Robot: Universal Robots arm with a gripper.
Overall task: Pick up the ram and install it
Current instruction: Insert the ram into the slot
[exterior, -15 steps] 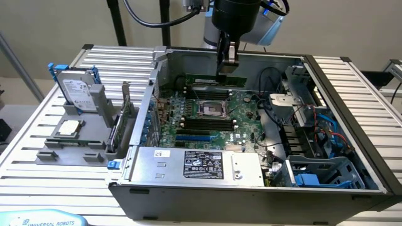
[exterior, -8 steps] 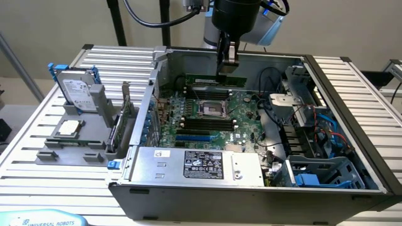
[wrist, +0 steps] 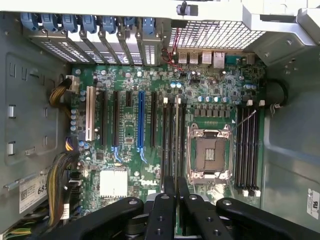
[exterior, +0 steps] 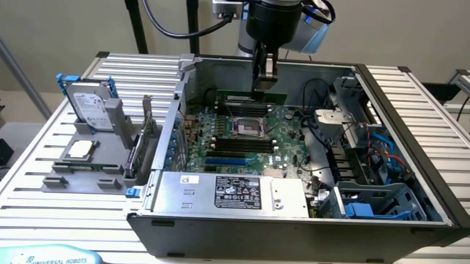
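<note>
The ram [exterior: 250, 97] is a long thin green stick, held level and on edge just above the motherboard [exterior: 287, 137], inside the open computer case [exterior: 294, 231]. It hangs over the black memory slots [exterior: 236, 103] on the near side of the processor socket [exterior: 246, 125]. My gripper [exterior: 264, 82] reaches straight down and is shut on the stick's top edge near its middle. In the wrist view my gripper [wrist: 176, 200] has its black fingers [wrist: 162, 210] close together, over the memory slots [wrist: 172, 135] beside the socket [wrist: 209, 152]. From there the stick is seen edge-on and is hard to make out.
More memory slots [exterior: 239, 144] lie on the socket's far side. A power supply [exterior: 220, 190] fills the case's front, and cables and a drive cage [exterior: 367, 159] its right. Outside, on the exterior view's left, a grey tray [exterior: 59, 179] holds a hard drive [exterior: 92, 107], a silver chip [exterior: 81, 148] and an upright card [exterior: 147, 137].
</note>
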